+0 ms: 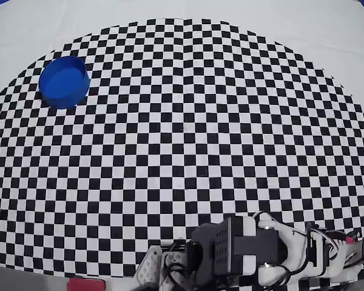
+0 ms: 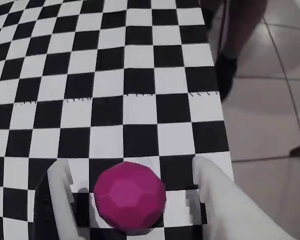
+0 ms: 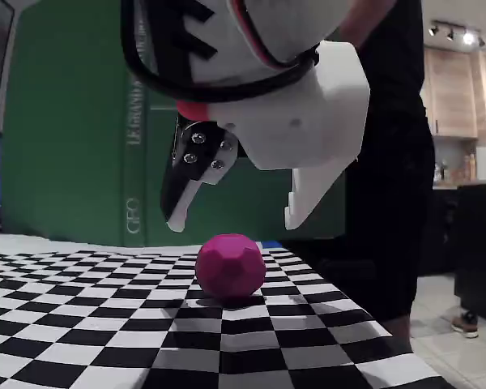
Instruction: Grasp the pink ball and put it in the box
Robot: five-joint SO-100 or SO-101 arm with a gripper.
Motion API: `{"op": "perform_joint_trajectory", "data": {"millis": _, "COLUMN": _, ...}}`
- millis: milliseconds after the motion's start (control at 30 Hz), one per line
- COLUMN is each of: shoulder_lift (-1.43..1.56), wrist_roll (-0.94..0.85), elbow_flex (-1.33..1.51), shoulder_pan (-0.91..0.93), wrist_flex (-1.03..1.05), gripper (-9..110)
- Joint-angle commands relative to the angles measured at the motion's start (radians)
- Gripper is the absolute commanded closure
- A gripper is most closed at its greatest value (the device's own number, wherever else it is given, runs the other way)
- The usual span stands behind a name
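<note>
Two spread fingers of the empty gripper (image 3: 237, 224) hang above pink ball (image 3: 230, 266); box (image 1: 64, 82) far off.

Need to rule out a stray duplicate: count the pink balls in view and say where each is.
1. The pink ball sits on the checkered cloth near its edge, below the open gripper, between its fingers. The arm hides it in the overhead view; others could be hidden there.

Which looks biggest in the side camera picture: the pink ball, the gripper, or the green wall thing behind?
1. Green panel, filling most of the background.
2. Gripper, though it looms large partly because it is close to the camera.
3. Pink ball, smallest, sitting on the checkered cloth below the open gripper.
</note>
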Motion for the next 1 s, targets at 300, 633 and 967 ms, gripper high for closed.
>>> {"op": "perform_joint_trajectory", "data": {"millis": 300, "shoulder_lift": -0.034, "wrist_roll": -0.005, "elbow_flex": -0.063, "shoulder_pan": -0.005, "wrist_flex": -0.017, "gripper": 74}}
{"op": "perform_joint_trajectory", "data": {"millis": 633, "shoulder_lift": -0.060, "wrist_roll": 0.000, "elbow_flex": -0.081, "shoulder_pan": -0.011, "wrist_flex": -0.028, "gripper": 74}}
{"op": "perform_joint_trajectory", "data": {"millis": 967, "shoulder_lift": -0.080, "wrist_roll": 0.003, "elbow_flex": -0.097, "shoulder_pan": -0.014, "wrist_flex": -0.034, "gripper": 74}}
